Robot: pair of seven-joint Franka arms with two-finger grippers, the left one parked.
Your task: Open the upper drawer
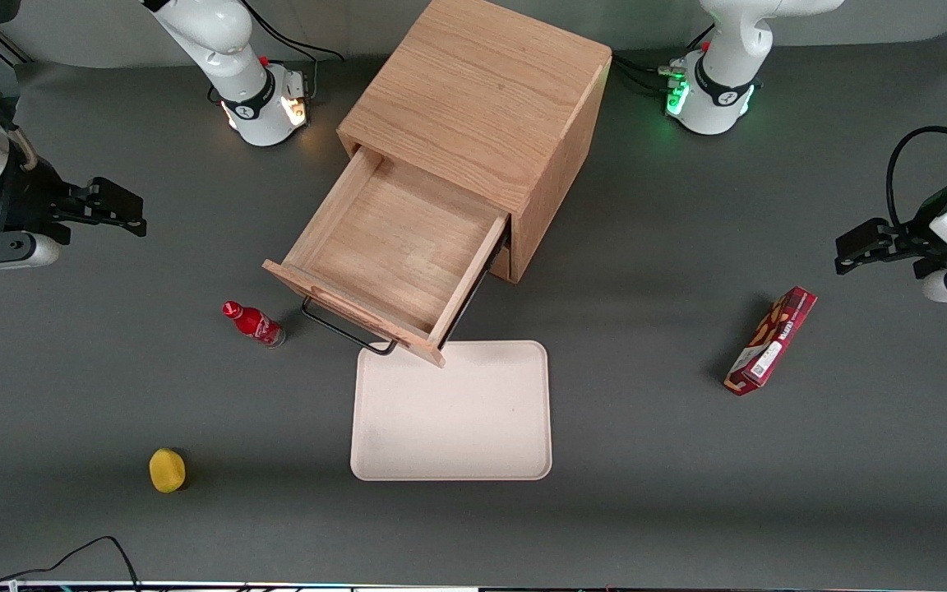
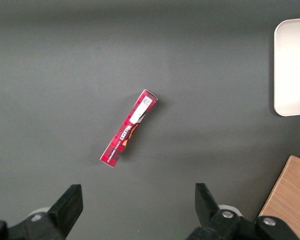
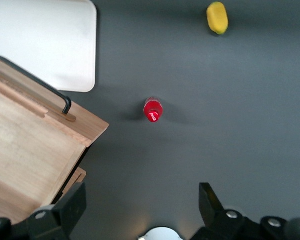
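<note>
My pincer [image 1: 124, 212] hangs spread and empty toward my working end of the bench, well apart from the upper drawer [image 1: 391, 255] — already drawn far out over the tray [image 1: 523, 444]. Best I stay clear of its handle [image 1: 346, 329] and the red bottle [image 1: 253, 323].
</note>
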